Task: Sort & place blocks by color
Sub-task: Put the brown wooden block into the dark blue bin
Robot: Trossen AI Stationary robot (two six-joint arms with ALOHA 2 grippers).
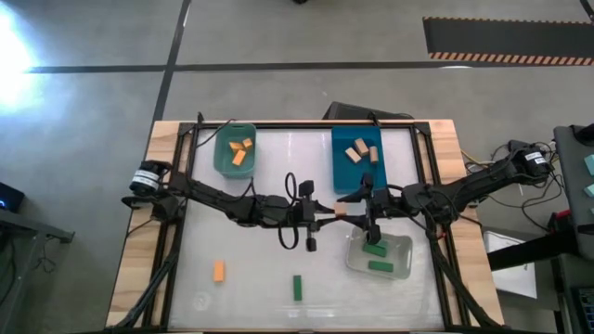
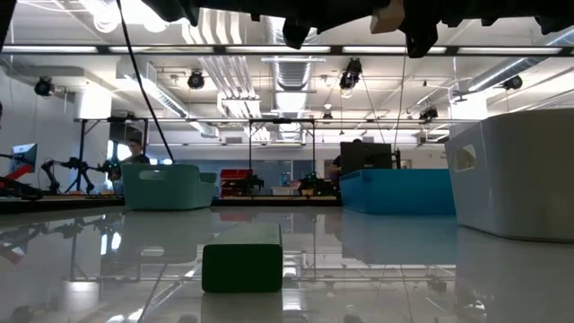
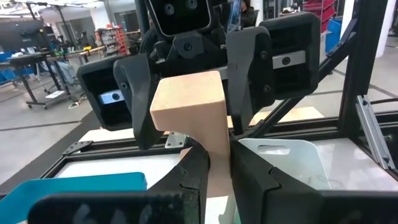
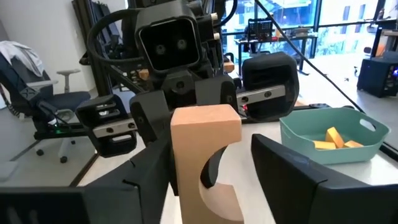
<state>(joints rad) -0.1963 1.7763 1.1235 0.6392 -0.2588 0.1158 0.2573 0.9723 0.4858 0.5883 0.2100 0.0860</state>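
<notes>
White tabletop (image 1: 251, 278), centre of the high view: tan block (image 1: 341, 210) held aloft between both arms. Left gripper (image 1: 329, 215) fingers (image 3: 193, 171) clamped on it; right gripper (image 1: 357, 206) fingers (image 4: 292, 168) spread around it. Lower frame: orange block (image 1: 219, 271), green block (image 1: 298, 288). Teal bin (image 1: 234, 148), blue bin (image 1: 356, 158), clear bin (image 1: 380, 254) around.

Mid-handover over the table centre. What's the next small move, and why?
Probably close the right gripper on the tan block. The left gripper is clamping one end, and the right's fingers flank the other end with a gap on one side. The left should release only once the right has gripped.
</notes>
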